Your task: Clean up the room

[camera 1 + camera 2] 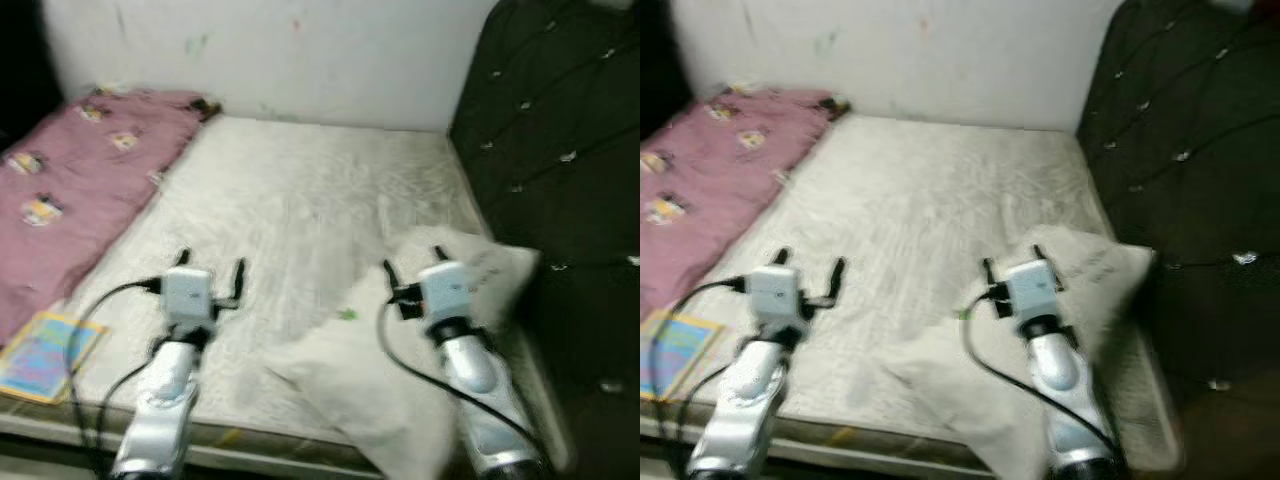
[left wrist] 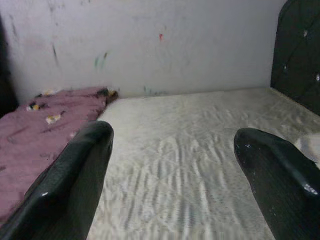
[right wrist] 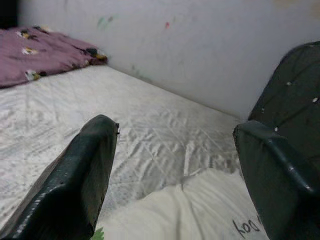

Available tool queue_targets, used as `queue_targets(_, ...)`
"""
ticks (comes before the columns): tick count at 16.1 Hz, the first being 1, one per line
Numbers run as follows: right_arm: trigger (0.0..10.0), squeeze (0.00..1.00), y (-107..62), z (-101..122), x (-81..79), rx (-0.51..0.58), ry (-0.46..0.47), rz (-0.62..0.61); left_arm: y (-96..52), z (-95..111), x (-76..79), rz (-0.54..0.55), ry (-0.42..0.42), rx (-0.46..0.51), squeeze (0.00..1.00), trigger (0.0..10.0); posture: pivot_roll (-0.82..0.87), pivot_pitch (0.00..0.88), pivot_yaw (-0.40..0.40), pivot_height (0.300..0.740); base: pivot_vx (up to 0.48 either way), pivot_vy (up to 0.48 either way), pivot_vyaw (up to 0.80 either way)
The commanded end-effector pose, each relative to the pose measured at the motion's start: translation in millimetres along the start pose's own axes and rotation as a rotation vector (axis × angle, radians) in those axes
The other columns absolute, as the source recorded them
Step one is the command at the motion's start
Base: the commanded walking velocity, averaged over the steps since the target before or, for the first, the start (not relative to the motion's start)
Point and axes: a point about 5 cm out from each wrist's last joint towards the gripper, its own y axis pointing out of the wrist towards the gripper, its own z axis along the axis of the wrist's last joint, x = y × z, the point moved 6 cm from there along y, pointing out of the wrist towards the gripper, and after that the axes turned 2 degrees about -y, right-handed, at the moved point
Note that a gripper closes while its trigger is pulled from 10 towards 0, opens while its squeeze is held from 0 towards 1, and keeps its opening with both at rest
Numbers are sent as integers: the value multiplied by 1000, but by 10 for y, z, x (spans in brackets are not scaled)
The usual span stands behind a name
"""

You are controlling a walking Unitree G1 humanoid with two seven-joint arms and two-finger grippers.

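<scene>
- We see a white pillow [image 1: 400,350] on the mattress [image 1: 300,200], its long axis running diagonally toward the black headboard [image 1: 560,130].
- Our right claw [image 1: 412,258] hovers released above it; our left claw [image 1: 212,266], released, over bare mattress.
- Pink blanket [image 1: 70,190] lies left, by the wall [image 1: 300,50].

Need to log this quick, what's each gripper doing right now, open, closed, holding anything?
Left gripper: open, empty, over the bare mattress.
Right gripper: open, empty, above the white pillow.

Quilted white cloth mattress [image 1: 300,210]; tufted dark headboard [image 1: 560,150]; soft purple blanket [image 1: 70,190].
</scene>
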Motion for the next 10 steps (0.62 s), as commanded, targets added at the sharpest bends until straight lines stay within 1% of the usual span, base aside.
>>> queue_targets(1,10000,0,15,23,46,7,-10,-8,27,38,12,1,-3,12,0,10000,-48,0,-5,740,0,0,0)
queue_targets(8,10000,0,11,15,58,5,-8,-14,23,28,-5,13,-28,8,0,10000,-51,0,-5,740,0,0,0)
queue_targets(9,10000,0,10,3,63,-1,5,-15,23,28,0,14,-29,8,0,10000,-50,0,-7,740,0,0,0)
queue_targets(10,10000,0,12,-1,64,-3,5,-15,23,29,-1,14,-28,8,0,10000,-50,0,-7,740,0,0,-500)
